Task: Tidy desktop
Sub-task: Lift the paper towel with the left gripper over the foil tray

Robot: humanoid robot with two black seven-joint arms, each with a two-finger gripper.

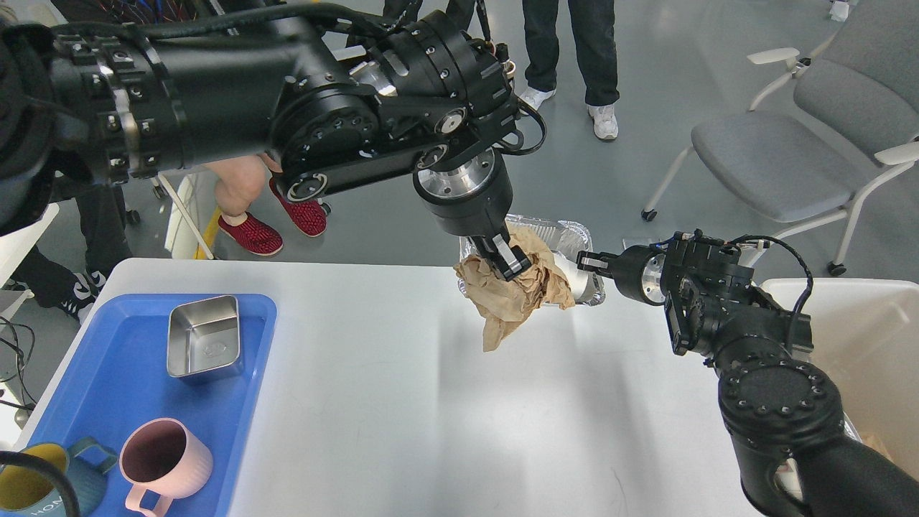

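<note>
Desktop (pixel 402 402) | crumpled paper (pixel 513 294) hides foil tray (pixel 567 233) | right pincer (pixel 587 262) unclear

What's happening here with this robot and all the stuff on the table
The robot is clearing the desktop. Its left gripper is shut on a crumpled brown paper, held up off the surface in front of the foil tray. The right gripper sits at the tray's right end. A blue tray holds a steel dish and mugs.

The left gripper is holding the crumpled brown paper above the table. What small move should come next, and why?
Probably lower it onto the foil tray. The left gripper is shut on the crumpled brown paper, which hangs clear of the desktop in front of the foil tray.
</note>
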